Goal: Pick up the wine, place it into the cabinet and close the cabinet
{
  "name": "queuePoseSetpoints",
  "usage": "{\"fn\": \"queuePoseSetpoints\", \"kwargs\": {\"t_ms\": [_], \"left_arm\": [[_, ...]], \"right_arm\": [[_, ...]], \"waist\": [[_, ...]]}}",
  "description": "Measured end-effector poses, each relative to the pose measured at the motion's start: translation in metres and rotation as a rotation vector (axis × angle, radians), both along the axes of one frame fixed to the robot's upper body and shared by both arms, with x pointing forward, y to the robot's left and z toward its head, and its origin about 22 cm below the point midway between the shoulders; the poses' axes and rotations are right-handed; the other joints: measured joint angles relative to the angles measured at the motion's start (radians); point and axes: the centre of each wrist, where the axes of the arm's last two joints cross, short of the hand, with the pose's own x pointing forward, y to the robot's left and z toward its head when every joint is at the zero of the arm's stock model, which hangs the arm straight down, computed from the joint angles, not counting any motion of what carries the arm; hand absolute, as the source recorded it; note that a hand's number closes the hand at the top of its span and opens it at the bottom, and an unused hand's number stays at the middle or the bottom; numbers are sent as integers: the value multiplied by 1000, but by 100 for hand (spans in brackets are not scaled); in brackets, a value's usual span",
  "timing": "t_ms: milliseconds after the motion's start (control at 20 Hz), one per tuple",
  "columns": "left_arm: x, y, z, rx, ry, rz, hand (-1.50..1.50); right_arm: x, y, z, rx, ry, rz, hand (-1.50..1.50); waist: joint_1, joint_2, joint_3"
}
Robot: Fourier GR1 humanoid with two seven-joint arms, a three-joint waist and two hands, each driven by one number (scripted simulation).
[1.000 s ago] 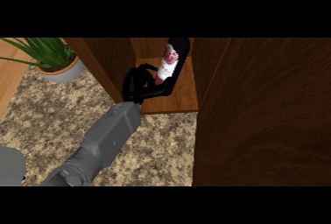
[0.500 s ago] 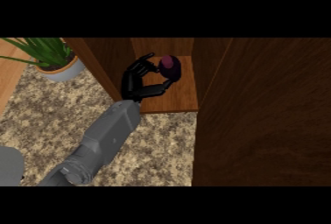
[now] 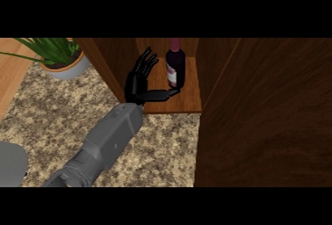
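Observation:
The wine bottle (image 3: pixel 174 66) is dark with a pale label and stands upright on the cabinet's wooden shelf (image 3: pixel 186 103), deep in the open compartment. My left hand (image 3: pixel 136 85) is just to the bottle's left, open, with its fingers straight and pointing into the cabinet. Its thumb stretches right along the shelf to the foot of the bottle; I cannot tell whether it touches. The grey forearm runs back to the lower left. My right hand does not show.
The open cabinet door (image 3: pixel 272 114) fills the right side as a tall brown panel. A potted plant (image 3: pixel 62 57) stands on the speckled counter (image 3: pixel 58 114) left of the cabinet. A rounded grey shape (image 3: pixel 12 162) sits at the lower left edge.
The bottle went from tilted in my curled left hand to upright on the shelf. My fingers have uncurled and straightened, and the hand has come off it to the left.

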Motion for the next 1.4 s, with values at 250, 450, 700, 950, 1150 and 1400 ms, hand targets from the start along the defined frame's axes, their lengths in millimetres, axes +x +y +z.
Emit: {"fn": "queuePoseSetpoints", "kwargs": {"t_ms": [250,450,700,950,1150,1400], "left_arm": [[-10,-8,-1,5,-18,-39,-150],[-24,-12,1,7,-26,-87,-150],[-52,0,10,17,-35,-177,-150],[-86,18,37,17,-53,-204,-150],[-123,29,52,11,-60,-210,-150],[-154,43,75,-9,-72,-210,-150]], "right_arm": [[-4,1,1,-5,13,-7,-150],[-7,6,7,-8,17,-22,-150],[-5,6,9,-9,23,-27,-150],[-8,8,13,-8,15,-21,-150],[-7,11,12,-10,12,-11,-150],[-9,11,14,-43,8,14,150]], "waist": [[22,-12,3],[43,-23,7],[58,-30,10],[54,-29,12],[46,-25,12],[38,-22,12]]}}
